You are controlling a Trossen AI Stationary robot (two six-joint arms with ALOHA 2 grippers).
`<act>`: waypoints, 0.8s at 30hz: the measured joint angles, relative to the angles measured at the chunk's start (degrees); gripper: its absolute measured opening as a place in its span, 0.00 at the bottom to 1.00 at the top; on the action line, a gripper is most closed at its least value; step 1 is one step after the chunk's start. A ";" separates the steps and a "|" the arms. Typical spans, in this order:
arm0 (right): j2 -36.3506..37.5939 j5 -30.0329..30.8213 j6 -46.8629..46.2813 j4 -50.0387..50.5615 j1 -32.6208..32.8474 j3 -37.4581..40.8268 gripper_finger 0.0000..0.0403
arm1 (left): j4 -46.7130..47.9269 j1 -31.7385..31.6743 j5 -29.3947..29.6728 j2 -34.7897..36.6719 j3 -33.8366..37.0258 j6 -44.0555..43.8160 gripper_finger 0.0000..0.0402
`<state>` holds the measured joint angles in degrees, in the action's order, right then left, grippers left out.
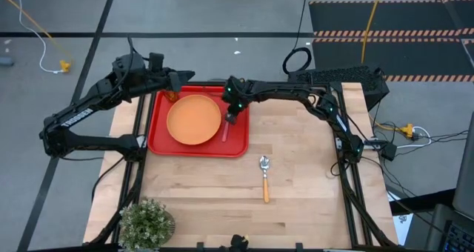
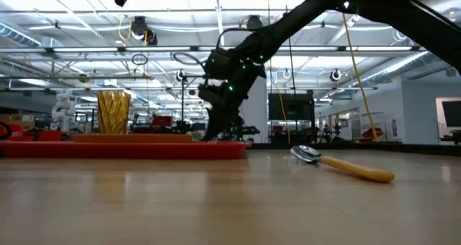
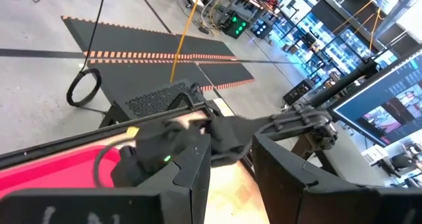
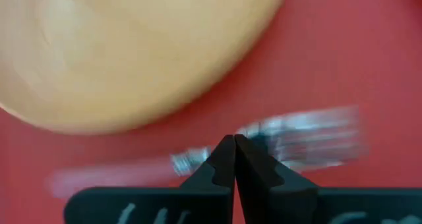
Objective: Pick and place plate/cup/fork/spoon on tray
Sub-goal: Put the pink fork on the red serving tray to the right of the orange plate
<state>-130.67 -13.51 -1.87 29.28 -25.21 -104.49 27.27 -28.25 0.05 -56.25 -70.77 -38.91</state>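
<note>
Plate (image 1: 194,119) fills the red tray (image 1: 159,137) from above; right end effector (image 1: 231,118) hovers over the fork (image 1: 225,130) beside it, spoon (image 1: 264,176) on the table (image 1: 311,193). Low view: cup (image 2: 114,112) upright on tray. Left end effector (image 1: 178,80) half open, empty. Right wrist: fingers (image 4: 221,161) closed together above the fork.

Bright overhead strip lights; right wrist view blurred w/ motion, fork (image 4: 300,138) smeared.

One plate (image 1: 194,119), cup (image 1: 172,97), fork (image 1: 225,130), spoon (image 1: 264,178).

Overhead, table-level, two wrist cams
</note>
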 joint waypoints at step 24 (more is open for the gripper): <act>4.82 -0.26 -4.89 -0.63 0.05 3.33 0.00 | -0.11 0.59 0.04 0.00 0.00 -0.38 0.28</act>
<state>-125.85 -13.77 -6.76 28.65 -25.16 -101.16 27.15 -27.66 0.10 -56.25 -70.77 -39.29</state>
